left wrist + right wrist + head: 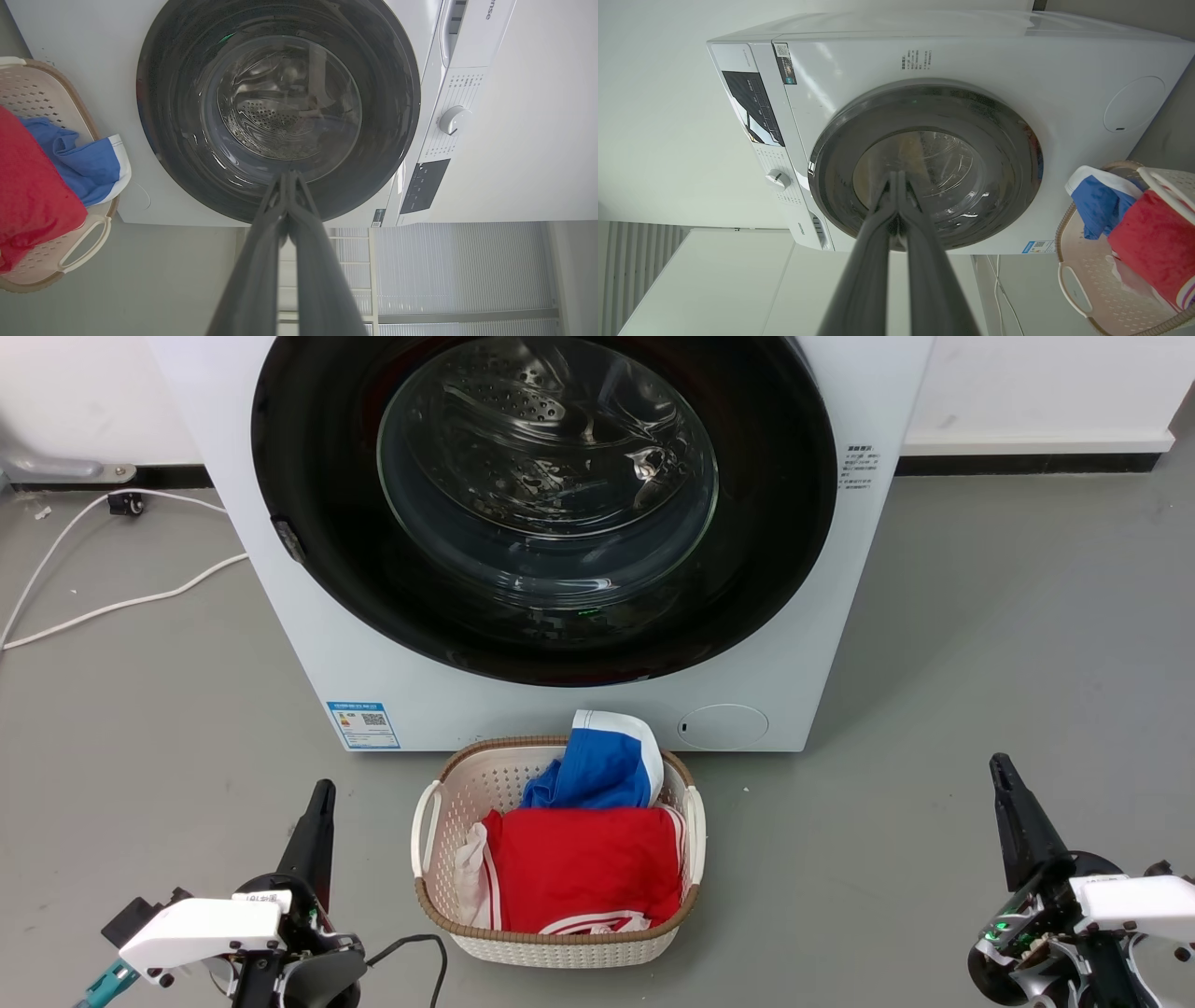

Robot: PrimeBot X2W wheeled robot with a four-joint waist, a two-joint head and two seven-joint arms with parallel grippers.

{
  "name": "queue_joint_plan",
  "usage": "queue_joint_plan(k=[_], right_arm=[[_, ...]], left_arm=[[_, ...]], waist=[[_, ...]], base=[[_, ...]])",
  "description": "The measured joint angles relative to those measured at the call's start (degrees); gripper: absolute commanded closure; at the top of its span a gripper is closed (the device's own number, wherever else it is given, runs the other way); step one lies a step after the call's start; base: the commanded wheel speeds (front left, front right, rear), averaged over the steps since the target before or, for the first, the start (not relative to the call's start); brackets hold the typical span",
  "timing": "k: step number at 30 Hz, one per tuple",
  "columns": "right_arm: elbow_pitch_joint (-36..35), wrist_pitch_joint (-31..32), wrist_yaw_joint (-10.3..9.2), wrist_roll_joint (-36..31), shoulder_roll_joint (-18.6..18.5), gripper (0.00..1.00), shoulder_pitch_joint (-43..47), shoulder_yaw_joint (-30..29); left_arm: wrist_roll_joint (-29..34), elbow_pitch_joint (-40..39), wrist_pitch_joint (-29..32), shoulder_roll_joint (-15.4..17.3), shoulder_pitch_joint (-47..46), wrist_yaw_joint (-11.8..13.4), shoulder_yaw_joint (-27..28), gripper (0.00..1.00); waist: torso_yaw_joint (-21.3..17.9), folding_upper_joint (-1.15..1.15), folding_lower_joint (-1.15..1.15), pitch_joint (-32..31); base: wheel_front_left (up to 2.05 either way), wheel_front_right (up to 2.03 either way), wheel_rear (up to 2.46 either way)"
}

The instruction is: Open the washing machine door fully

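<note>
Two grippers are sitting low and well short of the washing machine (523, 709), one on either side of the laundry basket (425, 845). The left gripper (321, 793) and the right gripper (999, 767) are both pointing up the head view toward the machine. In each wrist view the fingers are pressing together at their tips and gripping nothing.

The washing machine door (546, 504) is lying flush against the front, closed as far as you are able to judge. It is sitting ahead of and above both grippers. It is round, so no long axis is guiding your approach.

A small dark notch (288, 538) is showing on the door's rim at the robot's left. I am reading it as the likely pull point, which is putting the left arm nearer. Treat that as a guess. No hinge is showing, the notch is too small to identify, and the head view's upper edge is cutting off the door's top. Reflections in the glass are muddying the drum behind.
</note>
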Motion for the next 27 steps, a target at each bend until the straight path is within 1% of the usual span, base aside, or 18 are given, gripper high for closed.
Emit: queue_joint_plan(k=[27], right_arm=[[0.02, 0.48, 0.00, -0.42, 0.35, 1.00, -0.11, -0.44]], left_arm=[[0.40, 0.02, 0.32, -0.23, -0.01, 0.00, 0.34, 1.00]], waist=[[0.00, 0.00, 0.00, 0.00]], base=[[0.00, 0.00, 0.00]])
